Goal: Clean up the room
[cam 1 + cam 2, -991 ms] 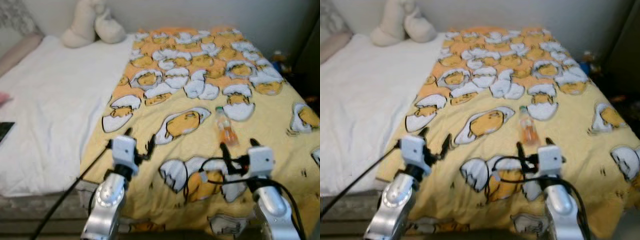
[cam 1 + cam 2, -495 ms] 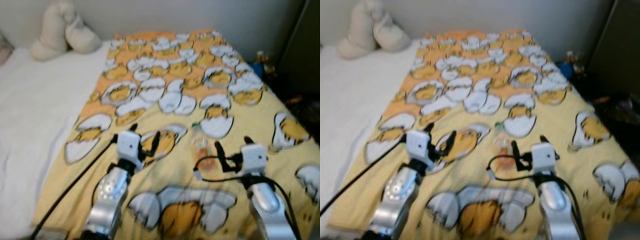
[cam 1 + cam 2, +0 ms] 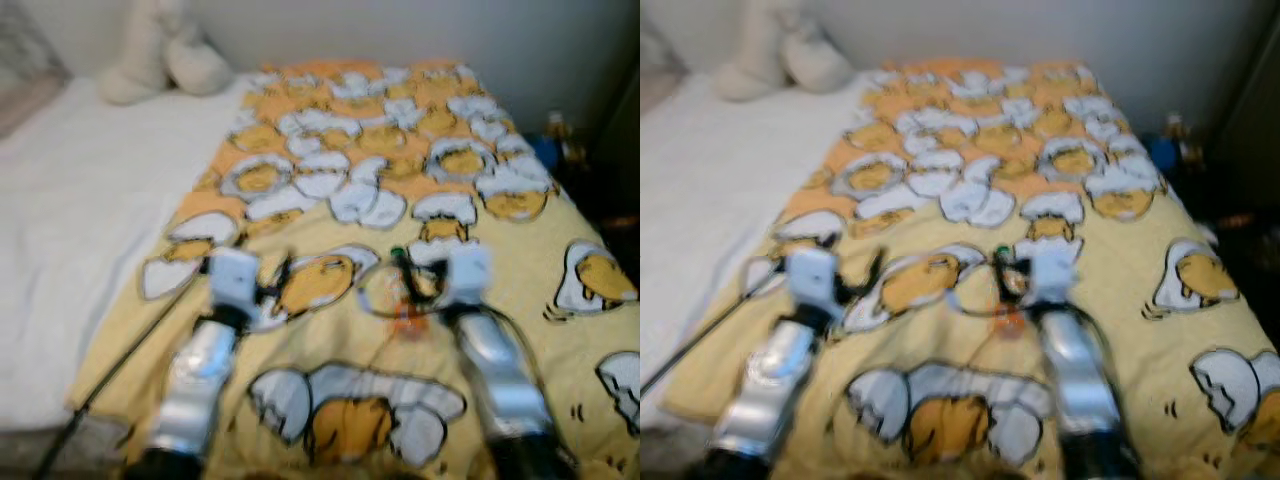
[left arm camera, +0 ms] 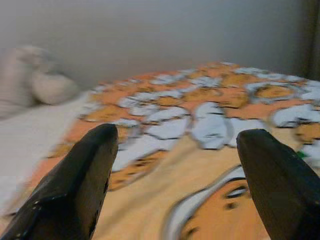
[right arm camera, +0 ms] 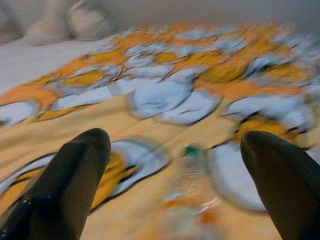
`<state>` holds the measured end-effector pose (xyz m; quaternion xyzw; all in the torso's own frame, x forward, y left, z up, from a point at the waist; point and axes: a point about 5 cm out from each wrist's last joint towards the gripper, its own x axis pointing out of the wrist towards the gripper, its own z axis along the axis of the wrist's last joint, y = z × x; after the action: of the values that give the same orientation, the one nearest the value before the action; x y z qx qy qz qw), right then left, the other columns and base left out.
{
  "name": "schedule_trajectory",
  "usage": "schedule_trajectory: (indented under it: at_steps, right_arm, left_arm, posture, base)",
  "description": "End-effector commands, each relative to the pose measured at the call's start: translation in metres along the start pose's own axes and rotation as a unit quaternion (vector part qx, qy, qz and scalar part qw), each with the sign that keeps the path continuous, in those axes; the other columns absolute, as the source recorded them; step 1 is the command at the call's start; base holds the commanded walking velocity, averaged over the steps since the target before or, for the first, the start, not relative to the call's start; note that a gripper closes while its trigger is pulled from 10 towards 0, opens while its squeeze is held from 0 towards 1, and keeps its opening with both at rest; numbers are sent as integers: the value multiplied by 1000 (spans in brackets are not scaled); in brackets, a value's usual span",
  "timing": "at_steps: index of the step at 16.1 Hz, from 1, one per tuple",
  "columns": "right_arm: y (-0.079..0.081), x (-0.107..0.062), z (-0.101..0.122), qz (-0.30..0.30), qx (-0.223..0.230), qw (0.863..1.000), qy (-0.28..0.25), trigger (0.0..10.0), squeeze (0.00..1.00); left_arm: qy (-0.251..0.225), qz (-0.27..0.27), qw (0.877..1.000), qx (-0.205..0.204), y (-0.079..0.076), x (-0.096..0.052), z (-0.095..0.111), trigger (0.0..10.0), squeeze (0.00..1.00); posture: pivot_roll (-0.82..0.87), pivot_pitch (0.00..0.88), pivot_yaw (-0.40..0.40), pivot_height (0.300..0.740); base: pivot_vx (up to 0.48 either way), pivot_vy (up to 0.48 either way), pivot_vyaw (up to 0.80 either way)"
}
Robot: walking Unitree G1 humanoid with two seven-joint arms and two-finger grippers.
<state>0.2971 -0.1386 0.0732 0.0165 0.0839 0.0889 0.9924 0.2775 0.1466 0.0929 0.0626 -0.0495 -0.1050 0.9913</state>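
A small clear bottle (image 5: 187,200) with a green cap and orange drink lies on the yellow egg-print blanket (image 3: 330,230) of a bed. My right gripper (image 5: 175,142) is open and hovers just short of the bottle, which lies between its two black fingers in the right wrist view. In the eye views this gripper (image 3: 408,278) overlaps the bottle (image 3: 405,305), and all is blurred. My left gripper (image 4: 178,134) is open and empty, held over the blanket to the bottle's left (image 3: 275,282).
A cream plush toy (image 3: 160,60) sits at the head of the bed. White sheet (image 3: 70,200) covers the left half. Dark clutter (image 3: 555,135) stands off the bed's right side. A black cable (image 3: 110,370) trails from my left arm.
The view has shifted and blurred as I move. My right gripper has swung left, so the bottle now lies between its fingers rather than off to their left.
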Motion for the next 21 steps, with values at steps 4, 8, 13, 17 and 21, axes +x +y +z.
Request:
schedule_trajectory:
  at_steps: [4,8,13,17,21]
  right_arm:
    - [-14,19,-21,-81,5,993,84,10000,0]
    - [-30,42,20,-154,-48,987,1,10000,0]
    - [-55,45,17,-224,-30,974,25,10000,0]
    - [-52,41,-13,-200,22,972,122,10000,0]
    - [-44,42,-22,-172,27,971,164,10000,0]
  left_arm:
    - [-9,21,999,27,19,7,10,10000,0]
    - [-8,31,998,46,28,-3,11,10000,0]
    - [5,-1,999,35,18,-15,9,10000,0]
    - [-13,-175,981,83,-27,-9,34,10000,0]
    - [-53,-180,980,70,-27,2,63,10000,0]
  posture:
    - [-107,0,94,736]
    - [-55,8,83,736]
    - [-20,24,76,736]
    - [18,60,86,736]
    - [23,75,88,736]
  base:
    - [0,0,0]
    - [0,0,0]
    - [0,0,0]
    - [0,0,0]
    - [0,0,0]
